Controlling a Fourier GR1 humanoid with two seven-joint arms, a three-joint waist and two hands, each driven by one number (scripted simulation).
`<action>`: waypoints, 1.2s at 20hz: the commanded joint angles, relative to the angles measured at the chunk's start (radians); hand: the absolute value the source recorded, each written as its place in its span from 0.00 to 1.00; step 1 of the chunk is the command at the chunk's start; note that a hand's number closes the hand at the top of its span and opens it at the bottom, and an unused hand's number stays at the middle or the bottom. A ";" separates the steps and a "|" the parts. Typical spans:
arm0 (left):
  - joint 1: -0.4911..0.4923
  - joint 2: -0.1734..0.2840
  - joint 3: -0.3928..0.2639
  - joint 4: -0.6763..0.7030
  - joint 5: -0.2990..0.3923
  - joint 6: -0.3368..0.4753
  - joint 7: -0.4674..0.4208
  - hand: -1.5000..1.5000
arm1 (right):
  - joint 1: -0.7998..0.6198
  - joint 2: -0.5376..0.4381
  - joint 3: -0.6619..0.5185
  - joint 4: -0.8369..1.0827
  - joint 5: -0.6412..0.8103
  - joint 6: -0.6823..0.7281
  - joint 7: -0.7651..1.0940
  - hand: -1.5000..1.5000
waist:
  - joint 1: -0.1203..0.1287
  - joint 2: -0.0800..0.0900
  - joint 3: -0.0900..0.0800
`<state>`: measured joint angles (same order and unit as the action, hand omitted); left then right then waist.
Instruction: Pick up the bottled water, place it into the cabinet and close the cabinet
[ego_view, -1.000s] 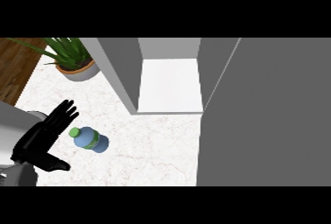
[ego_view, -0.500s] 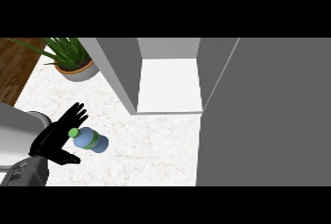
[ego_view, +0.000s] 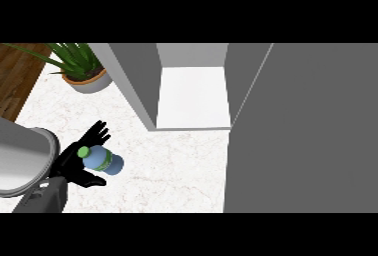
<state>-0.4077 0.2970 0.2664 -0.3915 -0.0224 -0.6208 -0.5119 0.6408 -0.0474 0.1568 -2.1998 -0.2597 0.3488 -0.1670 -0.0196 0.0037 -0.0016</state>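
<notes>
White marble counter (ego_view: 170, 165): left hand (ego_view: 74, 159) at 8 o'clock, fingers spread, cupping the bottled water (ego_view: 101, 160); open cabinet (ego_view: 193, 95) at 12 o'clock; right hand unseen.

White marble counter (ego_view: 170, 165), potted plant (ego_view: 83, 70), wooden floor (ego_view: 16, 80).

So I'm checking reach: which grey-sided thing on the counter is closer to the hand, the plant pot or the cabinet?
The grey plant pot, up the counter from the left hand; the open grey cabinet stands further right.
</notes>
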 joint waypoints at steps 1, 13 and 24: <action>-0.012 0.001 -0.016 0.107 -0.043 -0.026 -0.141 0.00 | -0.047 0.009 0.012 -0.027 -0.020 -0.023 0.050 0.00 | -0.004 0.004 -0.002; -0.065 -0.053 0.008 0.167 0.023 -0.146 -0.058 0.00 | -0.037 0.006 0.026 -0.030 0.001 -0.035 0.070 0.00 | -0.002 0.003 -0.001; -0.084 -0.095 0.002 0.159 0.044 -0.211 -0.020 0.00 | -0.024 0.031 0.064 -0.006 0.021 -0.037 0.041 0.00 | -0.007 0.002 -0.001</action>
<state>-0.4931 0.2571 0.2879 -0.2445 0.0283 -0.7217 -0.4809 0.5961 -0.0295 0.1867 -2.1930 -0.2588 0.3195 -0.1256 -0.0209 0.0007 0.0069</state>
